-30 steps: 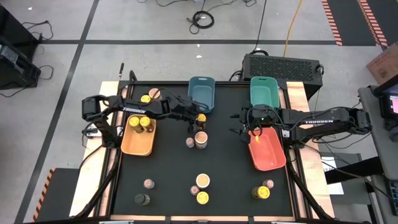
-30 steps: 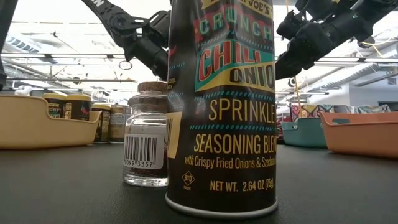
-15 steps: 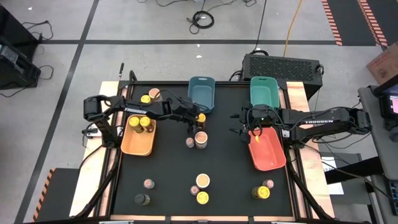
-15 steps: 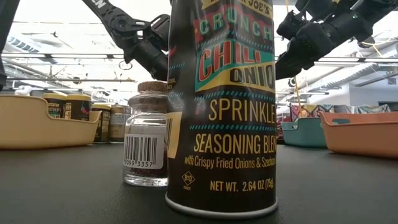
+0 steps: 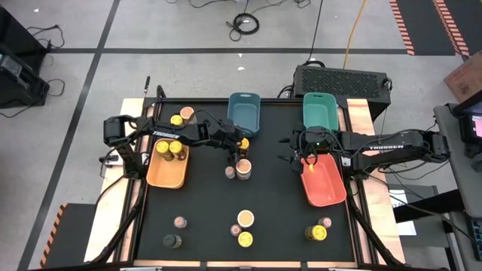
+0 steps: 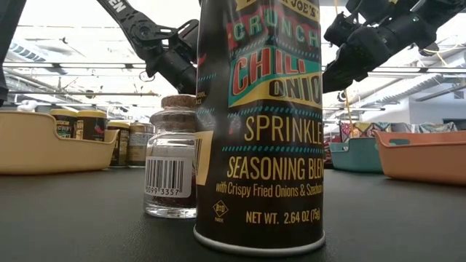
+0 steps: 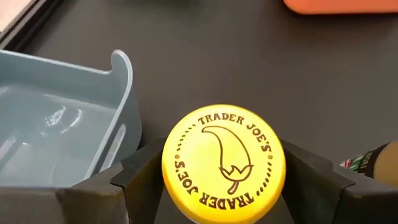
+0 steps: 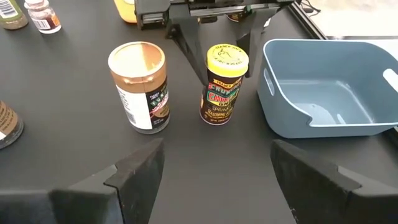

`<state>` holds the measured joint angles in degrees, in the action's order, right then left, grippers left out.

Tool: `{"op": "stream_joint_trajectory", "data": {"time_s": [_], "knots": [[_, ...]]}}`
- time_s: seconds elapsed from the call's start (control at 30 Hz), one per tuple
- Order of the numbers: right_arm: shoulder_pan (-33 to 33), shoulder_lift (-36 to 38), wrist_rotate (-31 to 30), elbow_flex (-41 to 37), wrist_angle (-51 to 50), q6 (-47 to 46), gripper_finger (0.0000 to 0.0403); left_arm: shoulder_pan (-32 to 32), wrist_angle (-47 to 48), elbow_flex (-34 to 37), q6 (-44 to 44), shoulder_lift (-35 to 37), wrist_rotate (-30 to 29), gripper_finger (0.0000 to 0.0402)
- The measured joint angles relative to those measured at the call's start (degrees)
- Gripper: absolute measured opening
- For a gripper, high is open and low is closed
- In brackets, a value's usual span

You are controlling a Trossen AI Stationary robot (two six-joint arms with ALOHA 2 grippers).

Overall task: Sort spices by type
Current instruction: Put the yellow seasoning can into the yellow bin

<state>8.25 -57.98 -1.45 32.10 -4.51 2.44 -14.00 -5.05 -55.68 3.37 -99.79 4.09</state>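
On the table (image 5: 203, 203), done: only two yellow jars (image 5: 170, 148) are put away, so the job looks just begun.
Left to do: about ten jars are not sorted. Two back jars (image 5: 181, 117) are seen behind the orange bin, and seven front jars (image 5: 245, 239) are spread along the near edge.
Orange bin (image 5: 167, 179): the two yellow jars are kept in it, side by side.
Left gripper (image 5: 242, 145): it is closed on a yellow-top jar (image 7: 224, 163), which is stood on the table just beside the blue bin.
Blue bin (image 5: 244, 114): nothing is seen inside.
Middle: a tan jar (image 5: 243, 169) and a tiny pink jar (image 5: 230, 172) are left side by side, near the held jar.
Teal bin (image 5: 324, 111): nothing is seen inside.
Right gripper (image 5: 303, 160): it is opened wide over the red bin's edge, and nothing is held.
Red bin (image 5: 325, 188): nothing is seen inside.
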Motion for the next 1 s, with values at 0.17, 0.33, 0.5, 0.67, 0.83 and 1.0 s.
{"op": "stream_joint_trajectory", "data": {"time_s": [0.17,0.33,0.5,0.67,0.83,1.0], "knots": [[0.0,0.0,0.0,0.0,0.0,0.4,0.0287,0.0,0.0,0.0,-0.4,0.0,-1.2,0.0239],[0.0,0.0,0.0,0.0,0.0,0.5,0.0287,0.0,-0.2,0.0,-2.8,0.1,-1.6,0.0234],[0.0,0.0,-0.1,0.1,0.3,2.0,0.0287,0.0,0.7,0.0,-3.1,4.3,-3.0,0.0234],[0.0,0.0,-0.2,0.1,1.9,3.3,0.0287,0.0,7.7,0.0,-4.7,13.4,-3.2,0.0234],[0.0,0.0,-0.1,0.1,4.0,4.3,0.0287,1.5,21.8,0.0,-8.0,26.1,-8.2,0.0234],[0.0,0.0,-0.1,0.1,6.5,4.9,0.0287,4.4,33.8,0.0,-15.4,38.5,-12.1,0.0234]]}}
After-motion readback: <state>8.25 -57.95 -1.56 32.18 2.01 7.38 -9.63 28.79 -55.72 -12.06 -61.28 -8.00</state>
